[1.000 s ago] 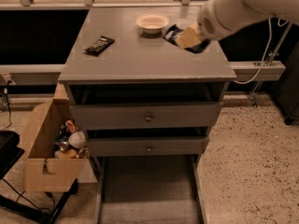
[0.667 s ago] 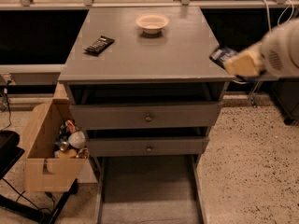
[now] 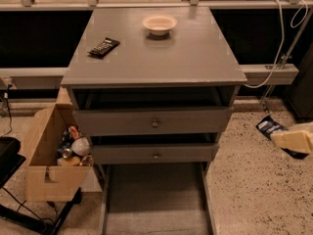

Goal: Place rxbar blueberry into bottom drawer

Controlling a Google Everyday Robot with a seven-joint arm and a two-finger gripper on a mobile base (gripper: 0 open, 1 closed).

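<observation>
My gripper (image 3: pixel 289 140) is at the right edge of the camera view, low beside the grey cabinet and over the speckled floor. It is shut on the rxbar blueberry (image 3: pixel 270 128), a dark blue wrapper with white lettering that sticks out up and to the left of the pale fingers (image 3: pixel 293 141). The bottom drawer (image 3: pixel 154 199) is pulled out at the cabinet's foot, a wide shallow grey tray with nothing in it. The gripper is to the right of the drawer and above it.
On the cabinet top (image 3: pixel 186 53) lie a black-wrapped bar (image 3: pixel 103 47) at the left and a white bowl (image 3: pixel 159 23) at the back. The two upper drawers (image 3: pixel 154 123) with knobs are shut. A cardboard box (image 3: pixel 49 155) of items stands left. A cable (image 3: pixel 279 43) hangs right.
My gripper has carried the blue bar off the cabinet top, out to the right and down, to below the cabinet's top edge beside it.
</observation>
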